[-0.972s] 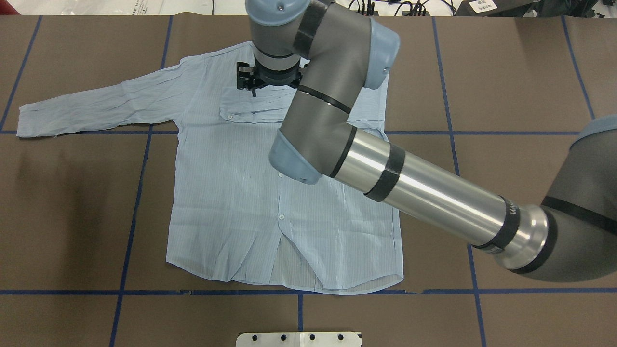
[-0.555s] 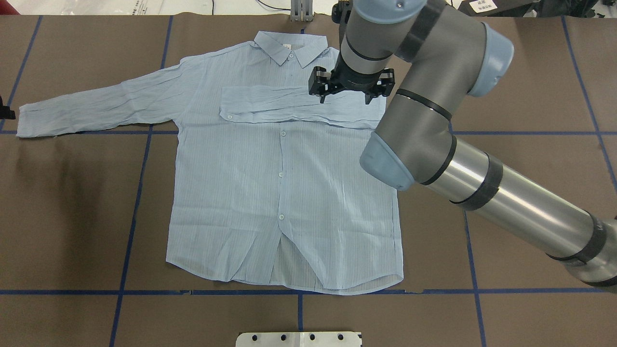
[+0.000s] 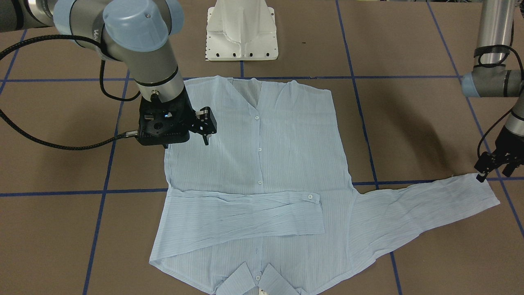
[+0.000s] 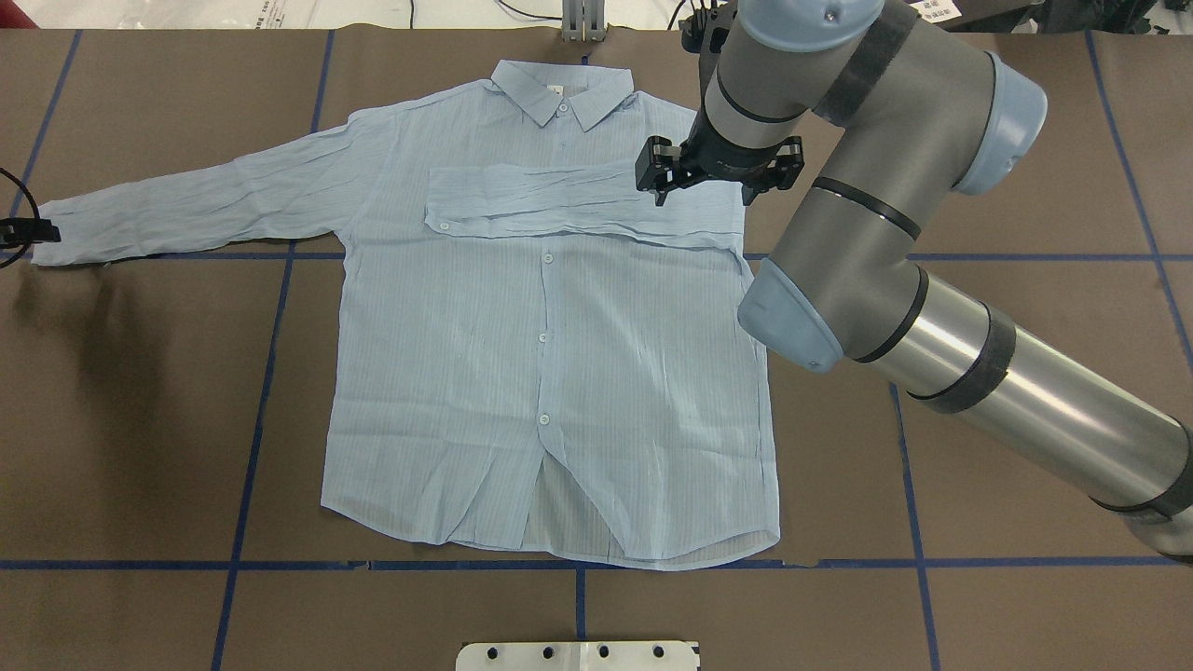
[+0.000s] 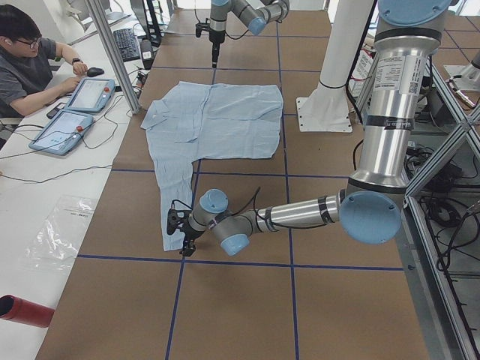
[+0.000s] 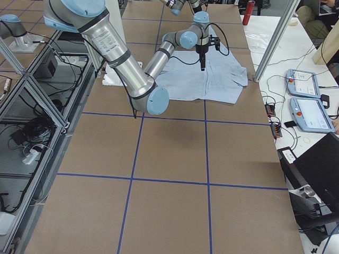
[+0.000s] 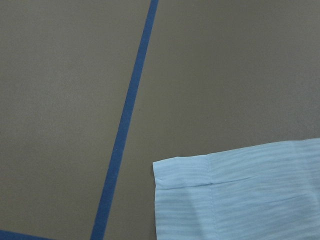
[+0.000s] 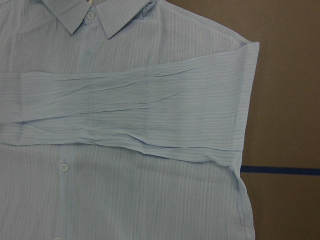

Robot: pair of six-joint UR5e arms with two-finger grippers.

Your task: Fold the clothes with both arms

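The light-blue shirt point(image 4: 550, 354) lies flat and front up on the brown table, collar point(image 4: 562, 91) at the far side. One sleeve point(image 4: 569, 205) is folded across the chest; it fills the right wrist view point(image 8: 125, 110). The other sleeve point(image 4: 196, 205) stretches out to the left. My right gripper point(image 4: 706, 191) is open and empty, hovering over the shirt's shoulder by the fold; it also shows in the front view point(image 3: 186, 141). My left gripper point(image 3: 493, 170) is open just above the outstretched sleeve's cuff point(image 3: 485, 192). The left wrist view shows the cuff corner point(image 7: 240, 195).
The white pedestal base point(image 3: 241, 30) stands at the robot's edge of the table. Blue tape lines point(image 4: 270, 354) cross the brown surface. In the left side view a person point(image 5: 22, 52) sits at a side bench with teach pendants point(image 5: 79, 105).
My right gripper has moved right from the chest, near the collar, to the shoulder, leaving the sleeve folded across the chest. My left gripper has come in at the outstretched cuff.
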